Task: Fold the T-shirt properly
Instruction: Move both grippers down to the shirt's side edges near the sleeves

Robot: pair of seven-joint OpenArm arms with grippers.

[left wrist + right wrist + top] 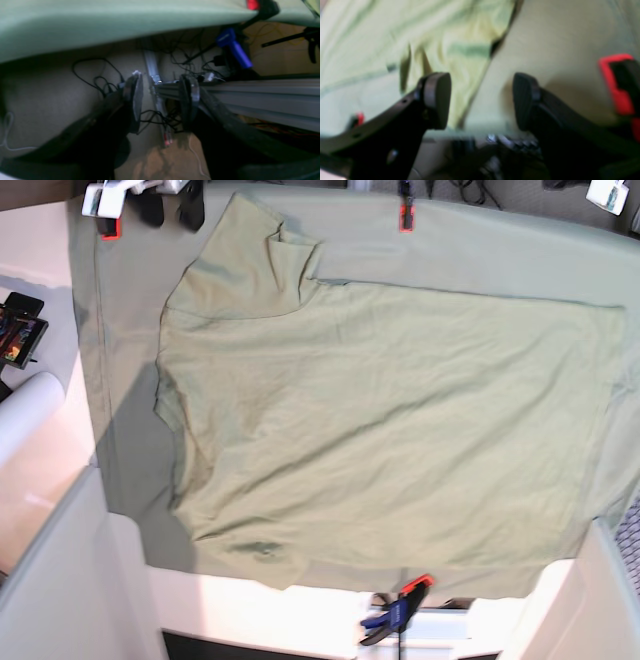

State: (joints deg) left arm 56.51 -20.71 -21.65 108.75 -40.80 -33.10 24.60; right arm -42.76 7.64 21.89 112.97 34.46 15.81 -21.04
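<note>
Sage T-shirt [425, 40] beyond parted right gripper [481, 100]

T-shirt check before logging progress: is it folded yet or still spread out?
Mostly spread: the T-shirt lies flat across the table cloth, only its upper sleeve turned over.

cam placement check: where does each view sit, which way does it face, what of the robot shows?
Left wrist: behind the left gripper, off the table edge, facing floor cables and a blue clamp; both open fingers show.
Right wrist: behind the right gripper, low over the T-shirt and table cloth; jaws apart, empty.
Base: overhead, looking down on the spread T-shirt; parts of both grippers visible at the top corners.
Shared: the T-shirt shows in the right wrist and base views; a blue clamp in the left wrist and base views.
</note>
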